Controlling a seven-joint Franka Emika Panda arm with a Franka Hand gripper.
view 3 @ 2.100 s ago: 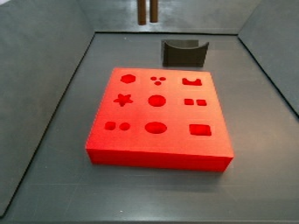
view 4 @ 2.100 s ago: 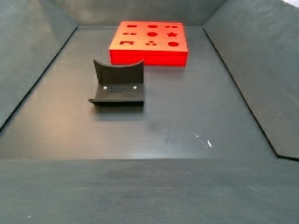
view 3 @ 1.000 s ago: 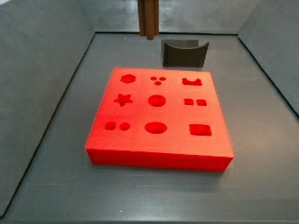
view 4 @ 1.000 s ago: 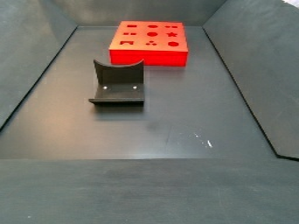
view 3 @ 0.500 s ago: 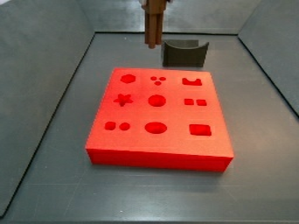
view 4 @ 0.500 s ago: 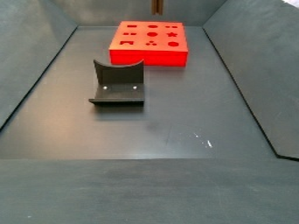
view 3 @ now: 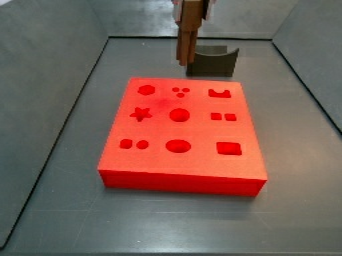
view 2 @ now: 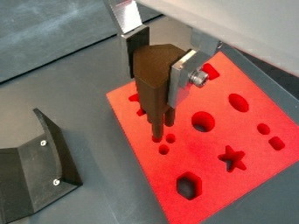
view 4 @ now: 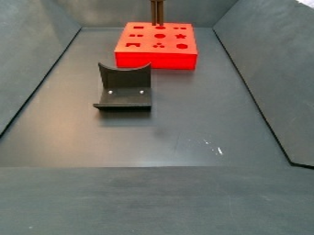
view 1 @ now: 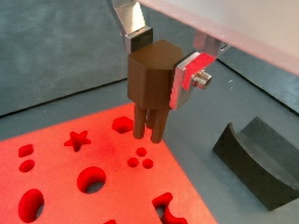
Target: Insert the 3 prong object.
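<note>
My gripper (view 1: pixel 163 58) is shut on the 3 prong object (view 1: pixel 151 80), a brown wood-coloured piece with a thick hexagonal top and thin rods pointing down. It also shows in the other wrist view (view 2: pixel 156 86), with the gripper (view 2: pixel 160 61) around its top. The flat red block with shaped holes (view 3: pixel 181 130) lies on the floor. The rods hang above the block's far part, close to the group of three small round holes (view 1: pixel 140 158). In both side views the piece (view 3: pixel 190 35) (view 4: pixel 156 11) hangs down from the upper edge, its tips clear of the block (view 4: pixel 157 44).
The dark fixture (view 3: pixel 211 60) stands just behind the red block's far edge, close to the hanging piece; it also shows in a side view (view 4: pixel 123 87) and in both wrist views (view 1: pixel 260 163) (view 2: pixel 33 175). Grey sloping walls ring the dark floor (view 4: pixel 160 138).
The piece in my gripper has come lower and shifted right, towards the fixture and the block's far edge. The red block and the fixture have not moved.
</note>
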